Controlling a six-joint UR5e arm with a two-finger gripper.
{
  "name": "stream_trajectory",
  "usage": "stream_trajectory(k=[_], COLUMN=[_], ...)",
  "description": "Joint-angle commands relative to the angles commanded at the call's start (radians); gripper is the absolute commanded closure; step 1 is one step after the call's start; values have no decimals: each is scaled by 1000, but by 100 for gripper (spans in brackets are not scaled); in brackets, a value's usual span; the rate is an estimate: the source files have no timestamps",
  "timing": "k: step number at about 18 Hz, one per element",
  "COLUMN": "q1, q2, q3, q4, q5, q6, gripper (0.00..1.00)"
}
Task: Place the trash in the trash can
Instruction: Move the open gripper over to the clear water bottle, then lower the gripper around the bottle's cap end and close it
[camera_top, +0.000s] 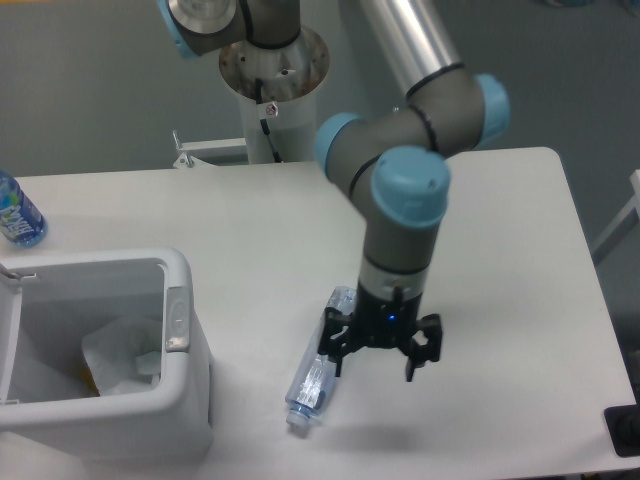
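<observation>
The clear crushed plastic bottle (318, 368) lies on the table, its white cap (298, 422) pointing toward the front edge. My gripper (375, 368) hangs open and empty just right of the bottle, its left finger (333, 352) close beside or over the bottle's upper part. I cannot tell if they touch. The white boxy trash can (185, 385) stands at the front left with a grey latch (177, 318) on its right wall. A crumpled white paper-like wrapper (122, 350) lies inside the can.
A blue-labelled water bottle (15, 212) stands at the far left edge of the table. The robot's base column (275, 95) rises behind the table's back edge. A dark object (625, 432) sits at the front right corner.
</observation>
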Motion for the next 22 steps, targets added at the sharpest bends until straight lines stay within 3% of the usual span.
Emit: stream_trajectory(k=[12,22], q1=[-78,-81], q2=[-94,-150], q3=[-20,-8], q4=[8,15], q5=[32,63], q6=[0,0], gripper=[0,0])
